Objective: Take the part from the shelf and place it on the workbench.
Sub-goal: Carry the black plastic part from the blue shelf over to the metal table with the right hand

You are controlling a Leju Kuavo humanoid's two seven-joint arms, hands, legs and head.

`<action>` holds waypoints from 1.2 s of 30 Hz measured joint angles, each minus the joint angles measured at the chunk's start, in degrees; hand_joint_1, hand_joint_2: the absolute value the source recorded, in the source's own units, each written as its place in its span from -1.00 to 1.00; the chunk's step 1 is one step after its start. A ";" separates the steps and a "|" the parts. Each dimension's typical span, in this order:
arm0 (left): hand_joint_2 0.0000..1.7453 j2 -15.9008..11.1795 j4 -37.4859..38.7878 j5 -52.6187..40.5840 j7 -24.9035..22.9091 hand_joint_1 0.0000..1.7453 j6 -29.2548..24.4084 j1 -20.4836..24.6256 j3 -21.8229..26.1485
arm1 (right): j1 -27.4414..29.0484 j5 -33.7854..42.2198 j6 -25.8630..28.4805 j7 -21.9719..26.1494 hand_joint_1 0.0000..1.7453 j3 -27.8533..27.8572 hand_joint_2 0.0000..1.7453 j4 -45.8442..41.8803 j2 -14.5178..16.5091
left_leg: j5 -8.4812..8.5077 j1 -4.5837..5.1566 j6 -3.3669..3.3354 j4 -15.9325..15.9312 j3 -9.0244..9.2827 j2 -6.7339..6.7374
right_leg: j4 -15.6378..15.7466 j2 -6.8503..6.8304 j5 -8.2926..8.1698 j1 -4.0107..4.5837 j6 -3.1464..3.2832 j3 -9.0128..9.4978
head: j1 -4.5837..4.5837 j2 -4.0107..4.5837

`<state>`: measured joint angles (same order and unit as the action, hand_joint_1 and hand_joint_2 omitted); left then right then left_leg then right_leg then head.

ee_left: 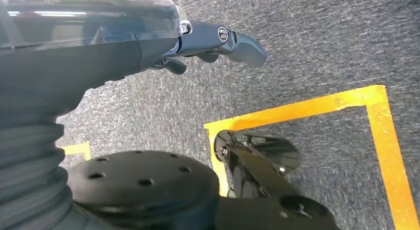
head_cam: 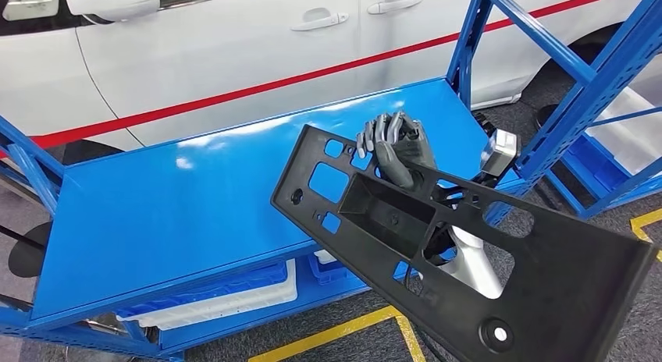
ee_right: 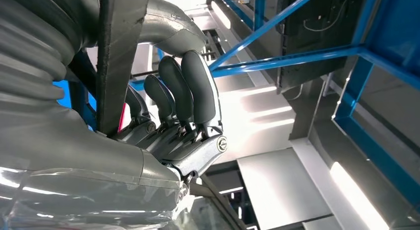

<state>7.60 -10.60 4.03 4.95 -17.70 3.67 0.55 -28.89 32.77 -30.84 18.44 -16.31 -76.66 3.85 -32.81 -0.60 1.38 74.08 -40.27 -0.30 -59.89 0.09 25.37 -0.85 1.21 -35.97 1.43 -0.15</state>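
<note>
Above the near right edge of the glossy blue metal bench point(head_cam: 172, 198), the right hand point(head_cam: 394, 147) grips the long flat black plastic part point(head_cam: 437, 245), its long axis running from near right to far left, tilted, while the left hand point(ee_left: 218, 41) hangs empty, fingers loosely curled; no writing is legible.

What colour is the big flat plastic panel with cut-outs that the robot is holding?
Black; the large flat plastic panel, held by the right hand, shows best in the head view.
</note>
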 joint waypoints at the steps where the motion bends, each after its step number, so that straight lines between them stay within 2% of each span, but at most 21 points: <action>1: 1.00 -0.01 0.00 0.02 -0.01 -1.00 0.00 -0.04 0.00 | 0.12 0.02 -0.02 -0.03 0.76 0.00 1.00 0.02 0.00 | 1.88 0.03 -0.26 -2.82 1.30 0.00 | -0.01 0.05 0.01 0.07 0.00 0.07 | 0.00 0.00; 2: 1.00 -0.02 0.00 0.05 -0.01 -1.00 0.01 -0.04 0.00 | 0.17 0.03 -0.04 -0.06 0.76 0.00 1.00 0.02 0.01 | 3.96 0.09 -0.64 -6.90 3.16 0.00 | -0.01 0.10 0.01 0.13 -0.02 0.15 | 0.00 -0.01; 4: 1.00 -0.04 0.00 0.13 -0.03 -1.00 0.04 -0.03 0.00 | 0.17 0.09 -0.15 -0.10 0.76 0.01 1.00 0.02 0.02 | 6.33 0.38 -1.30 -13.32 6.19 -0.03 | -0.06 0.15 -0.06 0.30 -0.27 0.12 | -0.02 -0.01; 8: 1.00 -0.07 0.00 0.42 -0.08 -1.00 0.25 -0.07 0.05 | 0.30 0.22 -0.51 -0.36 0.76 -0.02 1.00 0.03 0.01 | 7.09 0.53 -1.97 -15.51 6.88 -0.04 | 0.06 0.21 -0.36 0.26 -1.43 -0.05 | -0.05 -0.01; 10: 1.00 -0.04 0.00 0.57 -0.09 -1.00 0.27 -0.06 0.11 | 0.29 0.44 -0.74 -0.43 0.76 -0.02 1.00 0.04 -0.01 | 7.84 0.26 -2.62 -16.32 6.91 0.16 | -2.28 0.20 1.95 0.26 -1.93 -0.88 | -0.10 -0.01; 12: 1.00 -0.01 0.00 0.57 -0.16 -1.00 0.27 -0.02 0.13 | 0.41 0.88 -1.22 -0.65 0.76 -0.02 1.00 0.15 -0.05 | 8.29 0.24 -3.01 -16.47 6.53 0.27 | -8.87 0.15 6.35 0.15 -2.26 -3.30 | -0.16 -0.01; 13: 1.00 -0.01 0.00 0.56 -0.24 -1.00 0.25 -0.01 0.13 | 0.55 1.21 -1.63 -0.77 0.76 -0.02 1.00 0.24 -0.07 | 8.42 0.26 -3.06 -16.34 6.23 0.29 | -12.38 0.14 8.02 0.08 -2.40 -4.52 | -0.15 -0.01; 14: 1.00 -0.01 0.00 0.55 -0.34 -1.00 0.24 -0.02 0.14 | 0.71 1.57 -2.14 -0.89 0.76 -0.02 1.00 0.32 -0.09 | 8.54 0.28 -3.05 -16.16 5.91 0.30 | -14.59 0.12 8.71 0.02 -2.54 -5.12 | -0.16 -0.01; 15: 1.00 -0.01 0.00 0.52 -0.44 -1.00 0.23 -0.03 0.14 | 0.84 1.96 -2.75 -1.00 0.76 -0.02 1.00 0.37 -0.10 | 8.64 0.27 -3.01 -15.94 5.58 0.30 | -14.75 0.09 8.28 -0.07 -2.65 -4.73 | -0.16 -0.01; 16: 1.00 0.01 0.00 0.50 -0.53 -1.00 0.22 -0.02 0.15 | 0.90 2.45 -3.49 -1.18 0.76 -0.02 1.00 0.38 -0.11 | 8.71 0.25 -2.95 -15.67 5.29 0.29 | -12.61 0.05 6.93 -0.19 -2.73 -3.17 | -0.16 -0.01; 17: 1.00 0.02 0.00 0.49 -0.60 -1.00 0.22 -0.01 0.15 | 0.89 2.92 -4.21 -1.40 0.76 -0.02 1.00 0.36 -0.11 | 8.75 0.22 -2.84 -15.37 5.02 0.28 | -8.92 0.00 5.34 -0.34 -2.81 -0.82 | -0.17 -0.01; 19: 1.00 0.01 0.00 0.45 -0.66 -1.00 0.21 0.03 0.16 | 0.82 4.00 -5.64 -2.03 0.76 -0.08 1.00 0.31 -0.09 | 8.88 0.34 -2.39 -14.83 4.47 0.18 | -2.39 0.06 3.45 -0.30 -2.62 3.05 | -0.15 -0.01; 20: 1.00 -0.01 0.00 0.43 -0.66 -1.00 0.20 0.05 0.17 | 0.80 4.59 -6.32 -2.41 0.76 -0.15 1.00 0.29 -0.07 | 9.01 0.42 -2.07 -14.63 4.26 0.13 | -0.84 0.14 3.28 -0.21 -2.39 3.77 | -0.14 -0.01; 23: 1.00 -0.02 0.00 0.40 -0.66 -1.00 0.18 -0.01 0.23 | 0.80 6.36 -8.37 -3.57 0.76 -0.56 1.00 0.14 0.14 | 9.40 0.40 -1.02 -14.40 3.80 0.02 | -0.28 0.20 2.77 -0.03 -1.21 3.25 | -0.10 -0.01; 25: 1.00 -0.03 0.00 0.41 -0.67 -1.00 0.13 -0.10 0.26 | 0.78 7.29 -9.49 -4.08 0.76 -1.13 1.00 -0.26 0.38 | 7.08 0.19 -0.36 -12.29 2.82 0.03 | -0.12 0.03 2.02 -0.15 -0.22 2.60 | -0.07 -0.01; 28: 1.00 -0.04 0.00 0.41 -0.68 -1.00 0.07 -0.10 0.29 | 0.91 8.44 -10.90 -4.55 0.76 -2.26 1.00 -1.11 0.65 | 0.06 -0.03 0.32 -2.53 -0.18 0.07 | -0.14 -0.16 0.87 -0.04 0.46 1.14 | -0.01 -0.01; 29: 1.00 -0.04 0.00 0.41 -0.68 -1.00 0.06 -0.11 0.30 | 1.04 8.80 -11.34 -4.70 0.76 -2.65 1.00 -1.39 0.68 | -1.10 -0.05 0.40 0.13 -0.62 0.07 | -0.19 -0.21 0.49 0.05 0.48 0.59 | -0.01 -0.01; 30: 1.00 -0.04 0.00 0.41 -0.68 -1.00 0.05 -0.13 0.31 | 1.19 9.10 -11.74 -4.81 0.76 -3.00 1.00 -1.70 0.68 | -1.10 -0.04 0.36 0.94 -0.16 0.07 | -0.26 -0.25 0.13 0.13 0.46 0.05 | -0.01 -0.01; 31: 1.00 -0.05 0.00 0.40 -0.68 -1.00 0.04 -0.14 0.32 | 1.31 9.41 -12.14 -4.92 0.76 -3.34 1.00 -2.11 0.68 | -0.11 -0.01 0.21 -0.45 1.39 0.07 | -0.34 -0.26 -0.22 0.19 0.41 -0.45 | 0.00 -0.01; 34: 1.00 -0.13 0.00 0.31 -0.68 -1.00 0.02 -0.04 0.33 | 1.41 10.13 -13.04 -5.04 0.76 -4.18 1.00 -3.51 0.77 | 3.01 0.31 -0.85 -11.73 9.06 0.03 | -0.44 -0.22 -1.16 0.28 0.00 -1.37 | -0.02 -0.01; 36: 1.00 -0.23 0.00 0.19 -0.70 -1.00 0.02 0.03 0.33 | 1.39 10.28 -13.25 -5.06 0.76 -4.60 1.00 -4.19 0.86 | 3.15 0.73 -1.38 -15.57 11.11 -0.01 | -0.24 -0.25 -1.86 0.17 -0.69 -1.49 | -0.02 -0.01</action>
<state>7.37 -10.60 4.21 4.24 -17.68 3.69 0.87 -27.50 43.05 -44.09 13.38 -20.91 -80.85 4.71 -29.66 0.13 -0.01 58.51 -29.15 -0.31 -60.14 -0.16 23.51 -0.68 0.52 -37.46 1.42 -0.15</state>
